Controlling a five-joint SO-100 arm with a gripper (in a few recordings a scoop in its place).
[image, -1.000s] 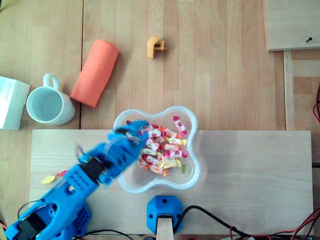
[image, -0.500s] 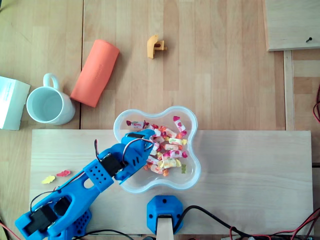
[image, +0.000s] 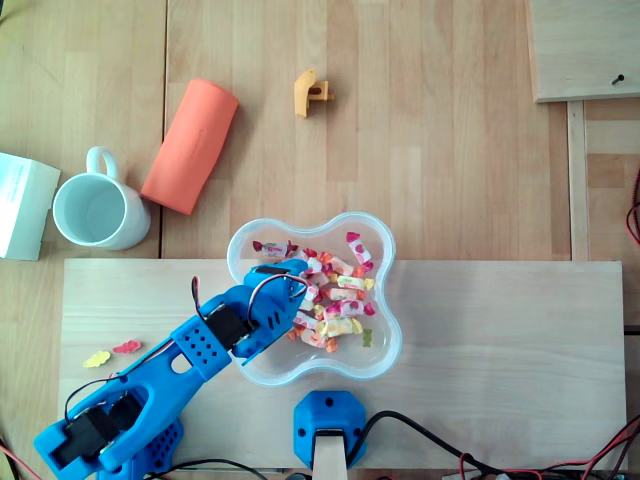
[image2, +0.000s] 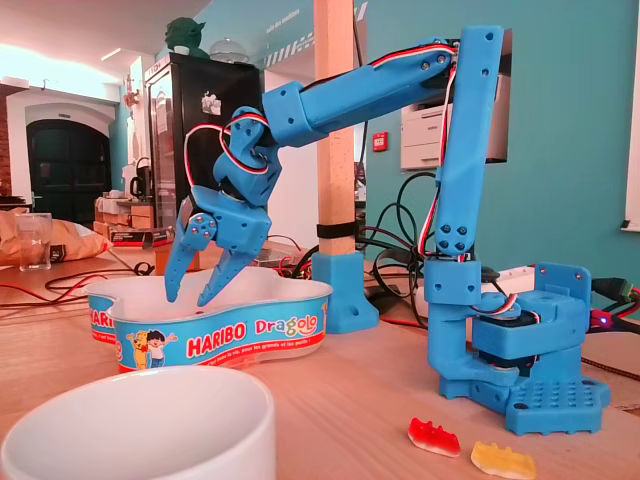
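Note:
My blue gripper hangs open over the near side of a clear plastic candy bowl, its fingertips inside it, below the rim. In the overhead view the gripper sits over the left part of the bowl, beside a heap of wrapped sweets. One wrapped sweet lies apart at the bowl's upper left. Nothing shows between the fingers.
A white mug and an orange roll lie to the upper left, with a small orange part further up. Two gummy sweets lie on the board left of the arm; in the fixed view they rest before the base.
The arm swung right and reached further into the bowl during the first half second, uncovering the lone sweet at the upper left. Since then it has barely shifted.

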